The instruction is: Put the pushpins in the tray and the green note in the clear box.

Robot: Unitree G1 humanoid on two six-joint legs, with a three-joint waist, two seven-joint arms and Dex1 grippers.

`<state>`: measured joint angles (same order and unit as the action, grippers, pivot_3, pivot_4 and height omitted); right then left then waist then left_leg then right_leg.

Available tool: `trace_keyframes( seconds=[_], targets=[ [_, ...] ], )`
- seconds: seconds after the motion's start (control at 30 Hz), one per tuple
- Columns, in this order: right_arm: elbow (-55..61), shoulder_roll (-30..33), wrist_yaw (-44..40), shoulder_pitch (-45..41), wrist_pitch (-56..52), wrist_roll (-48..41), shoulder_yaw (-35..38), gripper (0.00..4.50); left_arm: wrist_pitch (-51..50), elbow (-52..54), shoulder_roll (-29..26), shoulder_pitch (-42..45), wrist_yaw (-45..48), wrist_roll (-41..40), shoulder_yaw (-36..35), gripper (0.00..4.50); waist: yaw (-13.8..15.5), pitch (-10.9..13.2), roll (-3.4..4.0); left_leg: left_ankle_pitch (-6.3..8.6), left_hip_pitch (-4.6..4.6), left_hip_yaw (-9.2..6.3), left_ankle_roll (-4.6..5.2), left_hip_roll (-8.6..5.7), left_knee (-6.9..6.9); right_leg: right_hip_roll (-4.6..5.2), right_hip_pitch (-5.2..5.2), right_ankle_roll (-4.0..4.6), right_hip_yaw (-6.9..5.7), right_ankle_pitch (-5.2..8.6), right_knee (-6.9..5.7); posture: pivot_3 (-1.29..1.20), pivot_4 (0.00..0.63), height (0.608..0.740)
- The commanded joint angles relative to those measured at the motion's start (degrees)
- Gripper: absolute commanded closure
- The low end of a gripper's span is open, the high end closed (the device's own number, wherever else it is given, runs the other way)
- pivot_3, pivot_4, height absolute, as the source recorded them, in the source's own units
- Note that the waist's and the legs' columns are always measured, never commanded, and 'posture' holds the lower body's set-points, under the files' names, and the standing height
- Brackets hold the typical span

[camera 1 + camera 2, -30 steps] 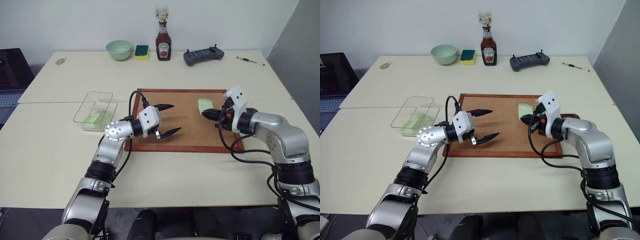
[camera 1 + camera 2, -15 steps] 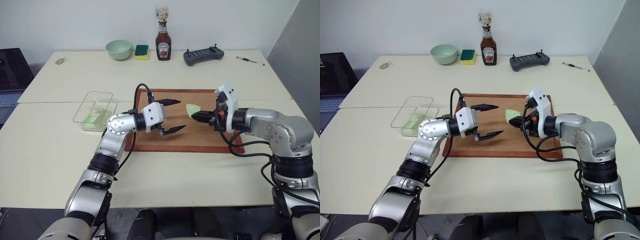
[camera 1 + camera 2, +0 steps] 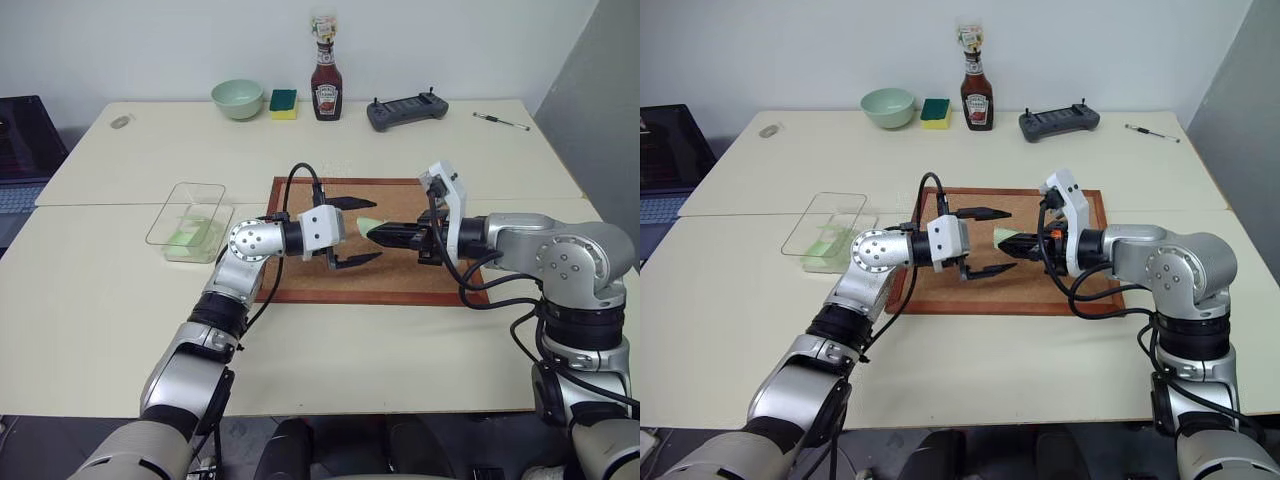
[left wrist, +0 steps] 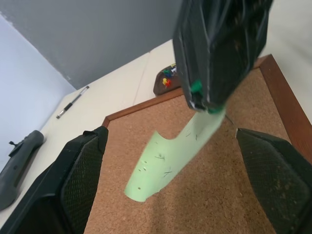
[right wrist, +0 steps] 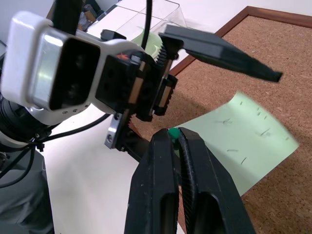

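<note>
- Laptop [image 3: 25,150] at the far left edge, off the table.
- Clear box [image 3: 190,221] on the table, left of the cork board [image 3: 400,280]; something pale green lies inside it, exact nature unclear.
- Far edge of the table [image 3: 120,330], left to right: pale green bowl [image 3: 238,99], green-and-yellow sponge [image 3: 284,104], ketchup bottle [image 3: 326,85], dark controller [image 3: 406,110], pen [image 3: 501,122].
- Left gripper [image 3: 352,231] over the left-middle of the cork board, pointing right, its two fingers wide apart, one on the far side and one on the near side; nothing between them is pinched.
- Green note [image 4: 175,156] hangs in the air above the cork board, between the spread fingers of the left gripper, touching neither finger as far as the left wrist view shows.
- Right gripper [image 3: 378,232] points left, fingers pressed together on the right-hand edge of the green note; a green pushpin head [image 5: 172,132] sits right at the fingertips.
- Tray [image 4: 166,82], dark reddish-brown, just past the right edge of the cork board, with coloured pushpins [image 4: 168,81] in it.
</note>
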<state>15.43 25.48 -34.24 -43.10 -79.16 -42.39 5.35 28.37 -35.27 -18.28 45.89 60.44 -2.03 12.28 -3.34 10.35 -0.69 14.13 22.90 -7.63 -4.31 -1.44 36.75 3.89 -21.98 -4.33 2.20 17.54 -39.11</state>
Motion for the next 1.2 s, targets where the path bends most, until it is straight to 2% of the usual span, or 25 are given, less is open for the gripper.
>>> trace_keyframes(
  seconds=[0.03,0.17,0.2,0.33,0.87,1.2],
  targets=[
    [1.9,-0.7,0.9,-1.5,-0.6,-2.4,1.8,4.5,2.4,-1.9,0.2,2.2,-0.1,0.9,0.4,0.06,0.0,0.0,0.0,0.0,0.0,-0.01,0.0,0.0,0.0,0.0,-0.01,0.0,0.0,0.0,-0.01,0.0,0.15,0.74],
    [1.7,-1.2,1.9,-1.7,-1.3,-3.4,2.6,4.5,3.5,-3.7,0.2,2.8,0.1,1.0,0.6,0.06,0.0,0.0,0.0,0.0,0.02,0.0,0.0,0.0,0.0,0.0,-0.03,0.0,0.01,0.0,-0.01,0.0,0.15,0.74],
    [1.6,-1.3,2.2,-1.8,-1.4,-3.6,2.7,4.5,3.3,-3.9,0.3,3.0,0.0,0.8,0.4,0.41,0.0,0.0,0.0,0.0,0.03,-0.01,0.0,-0.01,0.0,0.0,-0.03,0.0,0.01,0.0,-0.01,0.0,0.15,0.74],
    [1.4,-1.6,2.7,-2.1,-1.7,-3.9,3.1,4.5,0.9,-4.3,1.2,3.3,0.2,-1.3,-0.8,1.05,0.0,0.0,0.0,0.0,0.04,-0.01,0.0,-0.01,0.0,0.0,-0.04,0.0,0.0,0.0,-0.01,0.0,0.15,0.74],
    [1.0,-3.6,5.5,-2.6,-3.9,-6.3,4.8,4.5,-5.3,-2.1,3.6,2.3,2.1,-5.2,-2.1,4.46,0.0,0.0,0.0,0.0,0.05,-0.01,0.01,0.0,0.0,-0.01,-0.07,0.0,0.01,0.0,-0.05,0.0,0.15,0.74],
    [-0.4,-4.0,7.1,-3.1,-4.3,-7.5,6.4,4.5,-7.1,0.7,1.4,-0.4,5.5,-5.3,-1.7,4.49,-0.1,0.0,0.0,0.0,0.04,0.0,0.01,0.0,0.0,-0.01,-0.08,0.0,0.04,0.0,-0.07,0.0,0.15,0.74]
  ],
)
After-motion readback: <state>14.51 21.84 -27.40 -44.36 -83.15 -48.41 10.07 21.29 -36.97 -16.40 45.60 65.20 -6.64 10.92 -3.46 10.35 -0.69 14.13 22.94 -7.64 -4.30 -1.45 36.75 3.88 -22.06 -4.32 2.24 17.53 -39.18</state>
